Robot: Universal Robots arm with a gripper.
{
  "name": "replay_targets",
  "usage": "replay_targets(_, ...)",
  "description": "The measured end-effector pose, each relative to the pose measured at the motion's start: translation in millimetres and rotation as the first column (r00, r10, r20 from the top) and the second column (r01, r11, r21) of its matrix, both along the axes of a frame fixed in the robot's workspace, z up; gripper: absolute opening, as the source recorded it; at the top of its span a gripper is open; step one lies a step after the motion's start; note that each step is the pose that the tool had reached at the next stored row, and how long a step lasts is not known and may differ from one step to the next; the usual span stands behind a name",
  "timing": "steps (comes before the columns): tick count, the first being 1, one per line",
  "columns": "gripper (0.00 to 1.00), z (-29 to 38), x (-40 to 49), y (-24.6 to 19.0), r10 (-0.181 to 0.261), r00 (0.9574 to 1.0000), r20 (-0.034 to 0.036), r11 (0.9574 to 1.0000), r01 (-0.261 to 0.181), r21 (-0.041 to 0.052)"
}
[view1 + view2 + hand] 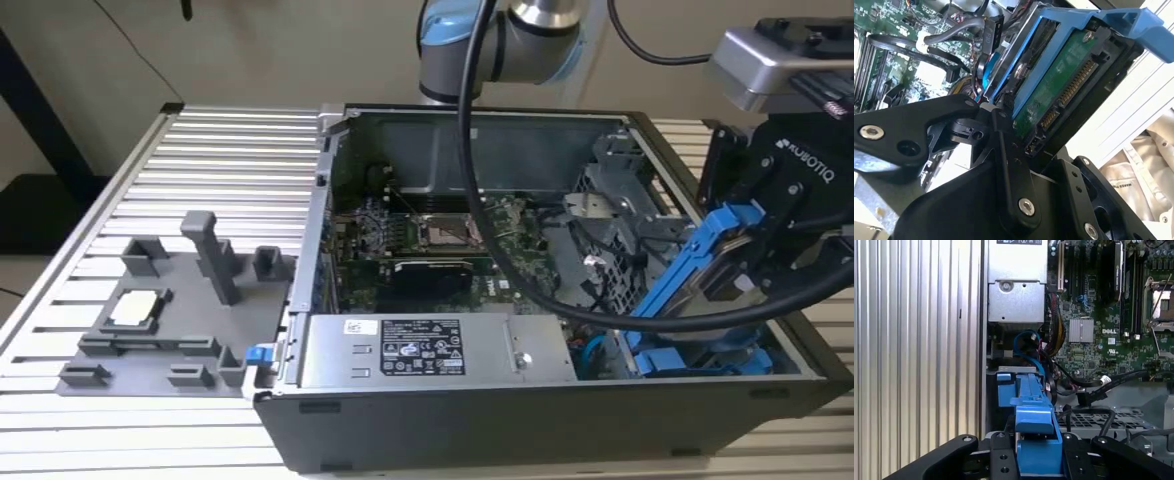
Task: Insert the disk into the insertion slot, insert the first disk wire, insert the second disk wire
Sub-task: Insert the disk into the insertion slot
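The gripper (1035, 441) pinches the disk (1031, 400) by the end of its blue carrier, one finger on each flank. The disk hangs tilted, its lower end reaching down into the case (534, 425) over the slot (701, 360), which sits in the case corner beside the power supply (527, 350). Whether it touches the slot cannot be told. Seating it well likely means squaring the carrier to the slot before pushing, and keeping the case's loose cables (1074, 380) out from under it.
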State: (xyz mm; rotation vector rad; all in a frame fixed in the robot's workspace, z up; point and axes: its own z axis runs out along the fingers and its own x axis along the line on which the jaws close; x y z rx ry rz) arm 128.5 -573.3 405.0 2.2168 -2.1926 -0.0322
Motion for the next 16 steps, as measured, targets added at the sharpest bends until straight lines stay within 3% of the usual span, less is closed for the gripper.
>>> replay_targets(7,0.33,-6.6,0.0,3.0,0.000,1.0000,-0.0033,1.0000,0.000,0.0023)
replay_targets(16,0.33,-22.5,0.0,3.5,0.000,1.0000,-0.0037,1.0000,0.000,0.0027)
